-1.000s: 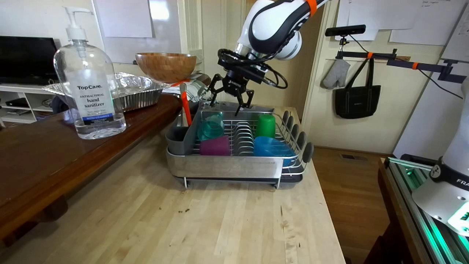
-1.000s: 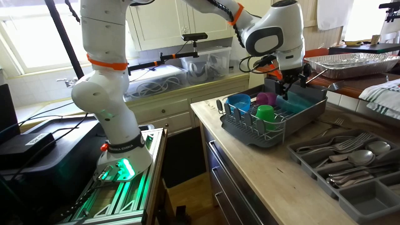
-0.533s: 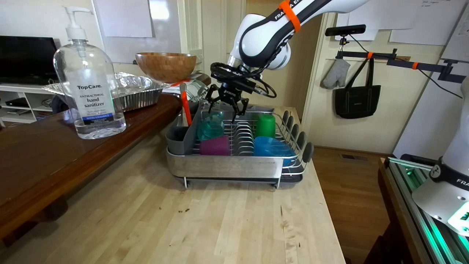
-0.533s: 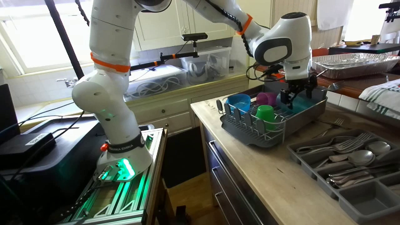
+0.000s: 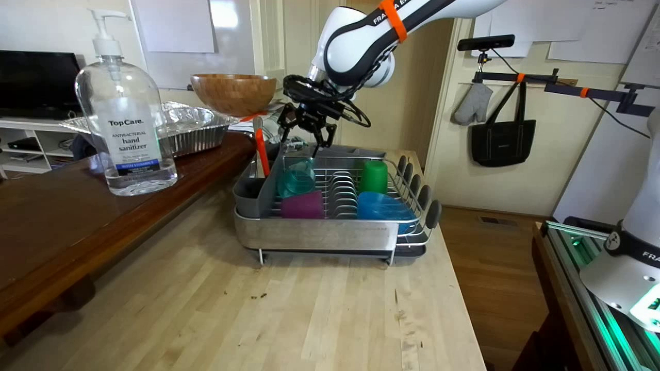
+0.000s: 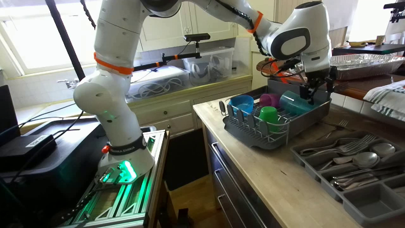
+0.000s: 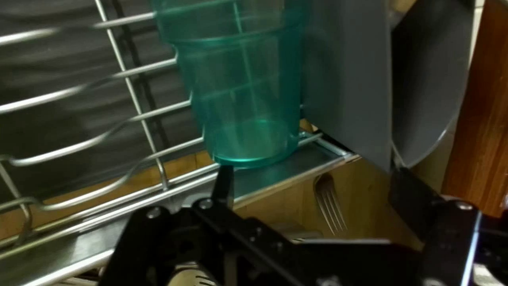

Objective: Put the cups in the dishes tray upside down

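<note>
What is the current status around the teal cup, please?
End effector open, holding nothing. Teal cup lying on its side in the dish rack, not yet upside down. Gray utensil holder close alongside, may crowd a grasp.

I see a big clear bottle (image 5: 126, 149) with words on its front: "TopCare," then "ANTIBACTERIAL hand sanitizer." On the blue stripe (image 5: 138, 167) near the bottom of the label (image 5: 124, 141), it says "WITH VITAMIN E." The black ring (image 6: 128, 149) around the robot's base (image 6: 142, 164) says "FRANKA EMIKA." Up on the white arm (image 5: 350, 56), the same name starts with "FRA," and an orange band (image 5: 393, 20) goes across it. A white sticker (image 6: 37, 141) on a black box (image 6: 27, 155) has writing too blurry for me to read.
</note>
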Tool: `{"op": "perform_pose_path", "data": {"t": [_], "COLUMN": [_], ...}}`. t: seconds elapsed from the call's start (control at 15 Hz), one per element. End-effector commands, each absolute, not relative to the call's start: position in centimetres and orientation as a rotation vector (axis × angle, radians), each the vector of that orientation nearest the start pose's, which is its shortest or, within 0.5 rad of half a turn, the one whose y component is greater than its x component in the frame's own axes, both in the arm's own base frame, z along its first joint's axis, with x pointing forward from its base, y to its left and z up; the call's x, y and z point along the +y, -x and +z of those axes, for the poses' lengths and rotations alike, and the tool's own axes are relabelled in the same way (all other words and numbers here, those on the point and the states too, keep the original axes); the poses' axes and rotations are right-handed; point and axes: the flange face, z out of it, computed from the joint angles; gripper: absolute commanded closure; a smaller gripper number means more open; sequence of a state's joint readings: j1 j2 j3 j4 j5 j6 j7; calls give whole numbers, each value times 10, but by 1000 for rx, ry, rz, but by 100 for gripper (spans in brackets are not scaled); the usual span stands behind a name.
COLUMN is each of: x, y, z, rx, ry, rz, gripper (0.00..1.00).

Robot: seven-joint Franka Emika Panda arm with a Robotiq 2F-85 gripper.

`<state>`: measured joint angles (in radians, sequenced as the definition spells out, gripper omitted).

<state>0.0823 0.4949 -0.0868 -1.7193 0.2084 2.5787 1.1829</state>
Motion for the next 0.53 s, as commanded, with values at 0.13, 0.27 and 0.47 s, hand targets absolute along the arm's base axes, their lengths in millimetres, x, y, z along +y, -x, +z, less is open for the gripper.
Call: {"op": "perform_pose_path", "data": {"t": [0.13,0.27,0.47], "x": [20,20,21], "y": [-699,-690,-681], "z": [347,346,342], "rx": [1683,1696,1710], "ry": [2292,2294,2287], "rz": [-319,-299,-280], "gripper": [0,0,0]}}
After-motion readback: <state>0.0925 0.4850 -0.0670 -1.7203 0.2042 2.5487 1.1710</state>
